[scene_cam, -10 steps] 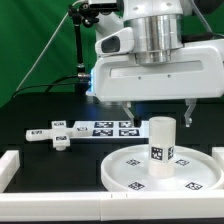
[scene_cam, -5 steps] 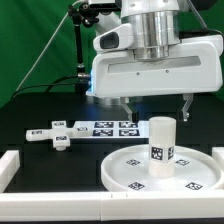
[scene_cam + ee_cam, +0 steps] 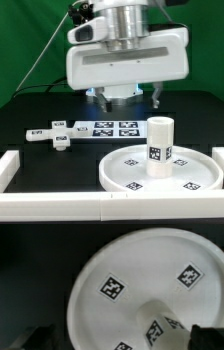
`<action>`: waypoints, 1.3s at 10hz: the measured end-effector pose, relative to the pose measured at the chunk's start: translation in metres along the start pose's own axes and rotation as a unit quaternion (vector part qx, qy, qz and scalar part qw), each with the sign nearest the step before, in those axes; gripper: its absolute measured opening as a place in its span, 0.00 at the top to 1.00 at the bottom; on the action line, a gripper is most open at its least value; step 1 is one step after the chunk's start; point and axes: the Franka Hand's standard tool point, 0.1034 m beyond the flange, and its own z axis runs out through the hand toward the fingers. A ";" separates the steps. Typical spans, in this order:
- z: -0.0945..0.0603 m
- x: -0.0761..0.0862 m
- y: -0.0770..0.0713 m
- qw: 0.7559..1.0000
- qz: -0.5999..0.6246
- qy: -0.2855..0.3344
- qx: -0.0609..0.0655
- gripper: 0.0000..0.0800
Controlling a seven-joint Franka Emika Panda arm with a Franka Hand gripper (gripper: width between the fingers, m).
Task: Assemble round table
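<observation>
Exterior view: your claw (image 3: 128, 98) hangs wide open, empty, above the tabletop's (image 3: 40, 115) middle; the leg (image 3: 160, 147) stands upright on the disc (image 3: 116, 172) by the front edge. Wrist view: leg (image 3: 153, 321) below. Likely the leg-fitting step is done: move left, toward the cross-shaped piece.

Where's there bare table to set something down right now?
Bare black table lies between the cross-shaped piece and marker board behind and the white rail in front, to the exterior view's left of the round disc. The exterior view's right is crowded: the disc, with the leg upright on it, fills it.
</observation>
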 end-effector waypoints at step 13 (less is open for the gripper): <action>0.011 0.012 0.053 0.912 -0.408 -0.002 -0.037 0.19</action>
